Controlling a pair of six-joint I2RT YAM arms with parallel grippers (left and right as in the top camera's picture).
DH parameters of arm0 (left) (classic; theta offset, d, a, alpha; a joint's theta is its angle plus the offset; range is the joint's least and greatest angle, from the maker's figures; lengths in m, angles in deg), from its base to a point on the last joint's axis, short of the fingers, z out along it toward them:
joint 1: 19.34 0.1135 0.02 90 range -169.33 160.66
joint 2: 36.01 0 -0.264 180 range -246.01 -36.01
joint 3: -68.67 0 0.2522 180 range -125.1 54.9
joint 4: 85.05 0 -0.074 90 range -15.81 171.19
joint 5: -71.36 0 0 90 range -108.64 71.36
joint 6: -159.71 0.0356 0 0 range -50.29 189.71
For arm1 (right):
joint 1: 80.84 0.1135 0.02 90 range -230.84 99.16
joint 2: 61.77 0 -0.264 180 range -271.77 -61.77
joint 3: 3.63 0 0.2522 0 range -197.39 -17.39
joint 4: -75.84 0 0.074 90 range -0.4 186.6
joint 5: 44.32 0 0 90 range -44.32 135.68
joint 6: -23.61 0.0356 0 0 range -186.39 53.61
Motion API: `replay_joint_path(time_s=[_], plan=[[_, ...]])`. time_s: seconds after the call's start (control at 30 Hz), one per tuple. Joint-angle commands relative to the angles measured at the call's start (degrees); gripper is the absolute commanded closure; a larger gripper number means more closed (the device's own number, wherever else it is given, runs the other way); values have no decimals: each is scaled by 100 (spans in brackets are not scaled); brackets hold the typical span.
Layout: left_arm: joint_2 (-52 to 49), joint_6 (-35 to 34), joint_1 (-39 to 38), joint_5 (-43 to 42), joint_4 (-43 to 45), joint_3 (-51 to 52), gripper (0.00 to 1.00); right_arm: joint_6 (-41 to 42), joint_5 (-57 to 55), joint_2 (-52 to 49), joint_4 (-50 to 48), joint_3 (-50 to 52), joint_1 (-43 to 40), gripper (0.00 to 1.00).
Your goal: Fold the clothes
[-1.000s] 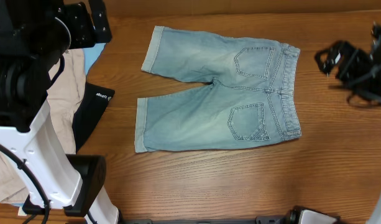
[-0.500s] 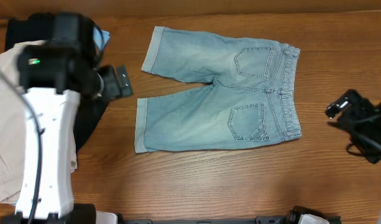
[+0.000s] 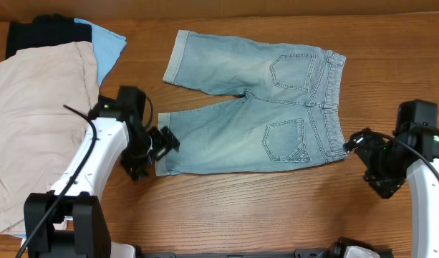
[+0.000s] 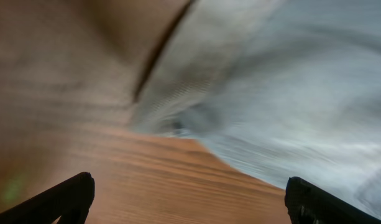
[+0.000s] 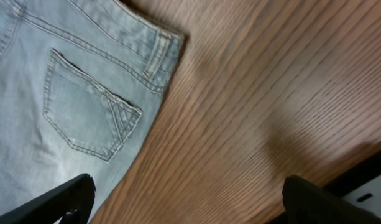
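Shorts (image 3: 255, 107) are lying flat on the desk (image 3: 276, 208); spread left fingers (image 4: 69, 196) are hovering at the cuff (image 3: 162, 166), spread right fingers (image 5: 66, 196) beside the waistband (image 3: 335, 107); pinching both ends looks next

White links, black joints & cables on left arm (image 3: 90, 168), right arm (image 3: 428, 188); left gripper (image 4: 187, 188), right gripper (image 5: 187, 186) black.

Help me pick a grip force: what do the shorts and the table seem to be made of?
The shorts look like faded light blue denim, a soft matte woven cloth. The signs are the stitched seams, the back pockets and the rolled cuffs. The table looks like wood or a wood-grain laminate, smooth with a slight sheen. Grain lines run across it, but the pictures cannot settle which of the two it is.
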Motion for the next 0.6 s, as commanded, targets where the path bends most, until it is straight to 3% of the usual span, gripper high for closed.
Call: replay_joint_path(time_s=[0.0,0.13,0.5,0.57], plan=[[57,-946,-15,308,50,310,0,68,162,52,-166,229,22,0],[55,-1392,-15,503,289,516,0,66,155,52,-310,278,22,1],[52,-1394,-17,450,1102,979,0,66,85,52,-450,284,501,8],[52,-1392,-17,452,1093,990,12,70,57,48,-476,284,656,9]])
